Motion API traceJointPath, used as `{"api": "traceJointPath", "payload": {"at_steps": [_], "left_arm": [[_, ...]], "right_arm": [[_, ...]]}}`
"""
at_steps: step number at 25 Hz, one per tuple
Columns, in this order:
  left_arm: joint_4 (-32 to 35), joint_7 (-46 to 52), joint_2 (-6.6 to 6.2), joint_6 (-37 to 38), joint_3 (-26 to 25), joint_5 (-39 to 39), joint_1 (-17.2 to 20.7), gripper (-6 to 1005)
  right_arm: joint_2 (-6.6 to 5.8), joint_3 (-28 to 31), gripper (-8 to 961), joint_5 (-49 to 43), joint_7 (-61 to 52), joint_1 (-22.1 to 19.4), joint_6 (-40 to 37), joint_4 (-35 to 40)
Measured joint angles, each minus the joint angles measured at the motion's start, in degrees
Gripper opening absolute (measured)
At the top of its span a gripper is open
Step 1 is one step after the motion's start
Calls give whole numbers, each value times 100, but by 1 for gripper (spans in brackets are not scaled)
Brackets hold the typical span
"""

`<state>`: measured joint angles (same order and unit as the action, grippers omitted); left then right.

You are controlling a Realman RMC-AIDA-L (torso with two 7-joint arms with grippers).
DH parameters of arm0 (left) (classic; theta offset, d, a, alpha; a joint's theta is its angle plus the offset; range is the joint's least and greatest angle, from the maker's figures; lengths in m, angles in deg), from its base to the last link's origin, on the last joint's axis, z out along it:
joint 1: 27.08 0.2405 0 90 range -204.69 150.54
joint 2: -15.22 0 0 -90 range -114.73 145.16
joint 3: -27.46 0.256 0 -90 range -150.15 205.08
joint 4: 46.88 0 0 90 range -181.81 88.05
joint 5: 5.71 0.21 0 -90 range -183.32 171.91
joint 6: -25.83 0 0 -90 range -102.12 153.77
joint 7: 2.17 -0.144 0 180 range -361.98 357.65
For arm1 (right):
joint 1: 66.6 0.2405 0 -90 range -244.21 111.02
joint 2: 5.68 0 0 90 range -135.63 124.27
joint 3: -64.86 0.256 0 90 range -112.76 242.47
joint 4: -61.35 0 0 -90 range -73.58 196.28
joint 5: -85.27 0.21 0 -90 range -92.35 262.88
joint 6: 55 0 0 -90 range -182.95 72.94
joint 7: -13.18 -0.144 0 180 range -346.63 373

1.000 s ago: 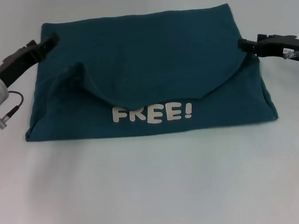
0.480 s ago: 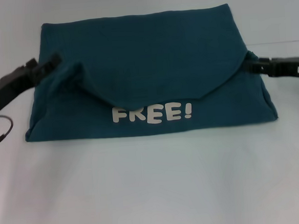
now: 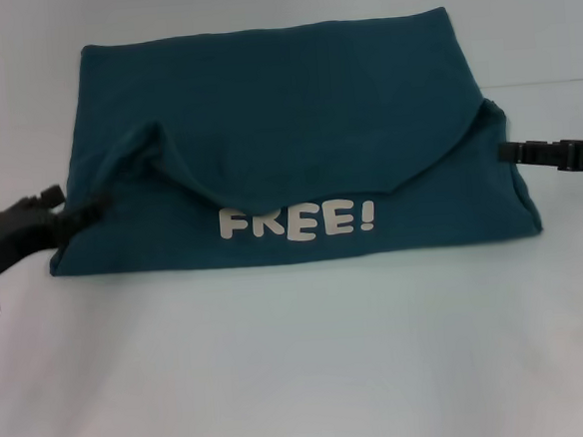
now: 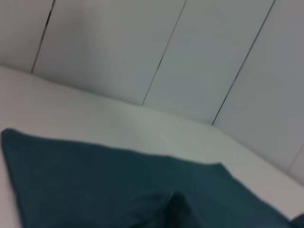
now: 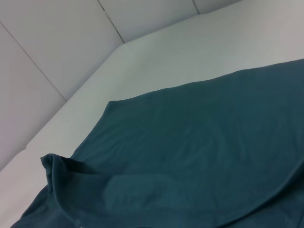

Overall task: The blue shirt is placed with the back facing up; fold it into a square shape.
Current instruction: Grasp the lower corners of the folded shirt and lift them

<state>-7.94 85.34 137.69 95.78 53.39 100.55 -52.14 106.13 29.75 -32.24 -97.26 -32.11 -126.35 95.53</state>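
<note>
The blue shirt lies on the white table, folded over so a curved flap covers its middle. White letters "FREE!" show on the strip along its near edge. My left gripper hovers over the shirt's left edge, short of the near left corner. Beside the shirt's right edge, about midway along it, my right gripper points inward. A raised wrinkle stands on the left part of the flap. The left wrist view shows the shirt from the side, and the right wrist view shows its cloth close up.
The white table stretches bare in front of the shirt and on both sides. Pale panelled walls stand behind the table in the wrist views.
My left gripper has come from the shirt's far left corner part of the way toward its near left corner. My right gripper has moved nearer along the right edge and drawn outward. The shirt has not shifted.
</note>
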Motion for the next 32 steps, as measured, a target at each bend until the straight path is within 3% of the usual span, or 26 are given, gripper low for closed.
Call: {"api": "traceJointPath", "payload": {"at_steps": [10, 21, 32], "left_arm": [[66, -323, 52, -746, 36, 819, 57, 895], [-8, -988, 126, -1457, 79, 938, 90, 884], [-133, -1047, 161, -1876, 450, 941, 90, 874]], "right_arm": [[-26, 38, 671, 16, -221, -21, 126, 1], [-6, 103, 670, 26, -231, -61, 134, -55], [22, 101, 669, 35, -232, -137, 154, -70]]}}
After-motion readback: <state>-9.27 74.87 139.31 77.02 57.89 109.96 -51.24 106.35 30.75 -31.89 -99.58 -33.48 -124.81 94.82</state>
